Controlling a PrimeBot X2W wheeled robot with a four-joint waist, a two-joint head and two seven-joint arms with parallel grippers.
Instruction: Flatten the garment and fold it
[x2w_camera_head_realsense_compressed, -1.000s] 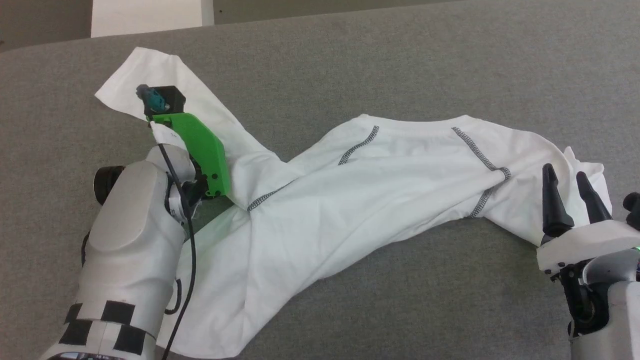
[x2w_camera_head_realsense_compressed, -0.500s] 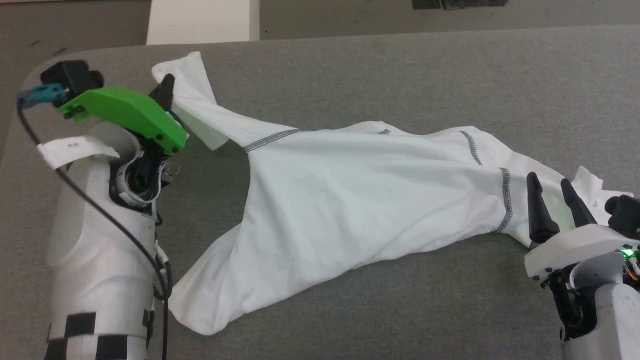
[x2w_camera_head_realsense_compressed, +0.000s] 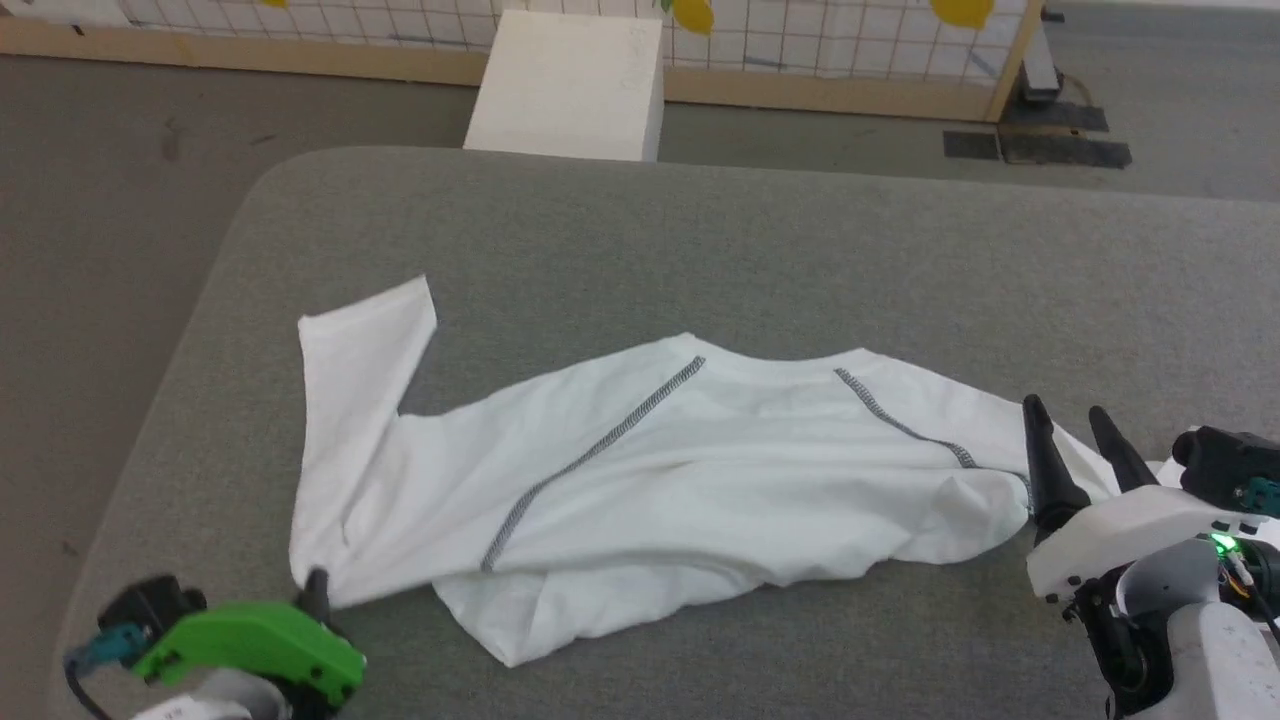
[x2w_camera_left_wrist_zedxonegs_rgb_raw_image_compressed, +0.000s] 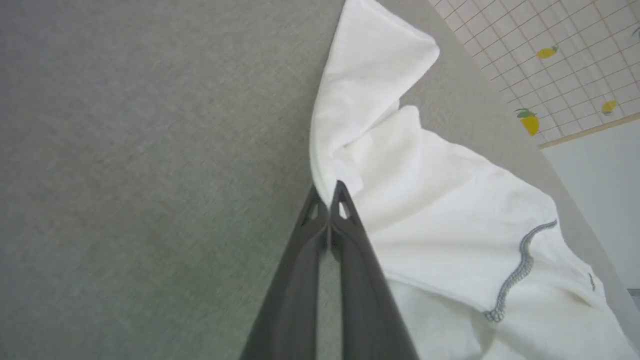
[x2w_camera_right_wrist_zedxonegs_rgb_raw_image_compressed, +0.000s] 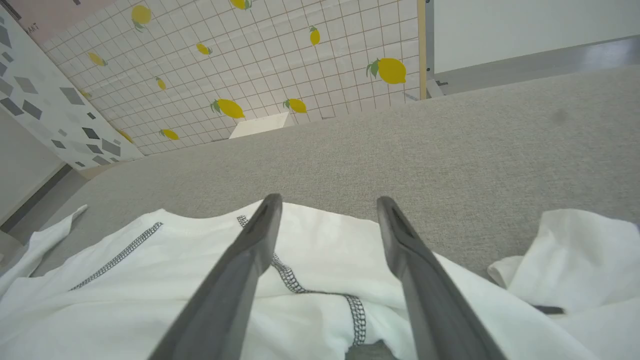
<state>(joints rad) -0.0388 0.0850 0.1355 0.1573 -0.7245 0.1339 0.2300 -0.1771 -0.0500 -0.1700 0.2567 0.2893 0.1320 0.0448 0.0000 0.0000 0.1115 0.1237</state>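
The garment (x2w_camera_head_realsense_compressed: 700, 470), a white T-shirt with dark zigzag shoulder seams (x2w_camera_head_realsense_compressed: 600, 450), lies crumpled lengthwise across the grey table (x2w_camera_head_realsense_compressed: 700, 250). One sleeve points toward the far left. My left gripper (x2w_camera_head_realsense_compressed: 318, 585), under its green housing, sits at the shirt's near-left corner. In the left wrist view my left gripper (x2w_camera_left_wrist_zedxonegs_rgb_raw_image_compressed: 327, 192) is shut, pinching the garment (x2w_camera_left_wrist_zedxonegs_rgb_raw_image_compressed: 450, 200) by its edge. My right gripper (x2w_camera_head_realsense_compressed: 1075, 425) stands open over the right sleeve. In the right wrist view my right gripper (x2w_camera_right_wrist_zedxonegs_rgb_raw_image_compressed: 327, 202) holds nothing, and the garment (x2w_camera_right_wrist_zedxonegs_rgb_raw_image_compressed: 150, 280) lies beneath it.
A rigid white box (x2w_camera_head_realsense_compressed: 565, 85) stands on the floor beyond the table's far edge. A lemon-patterned fence (x2w_camera_head_realsense_compressed: 800, 40) runs behind it. The table's rounded left corner (x2w_camera_head_realsense_compressed: 260, 180) is close to the sleeve. Bare grey cloth stretches behind the shirt and in front of it.
The head camera has risen and now shows the floor and fence. My left arm came from the far sleeve down to the near-left corner, and the shirt lies flatter. The right gripper stayed open.
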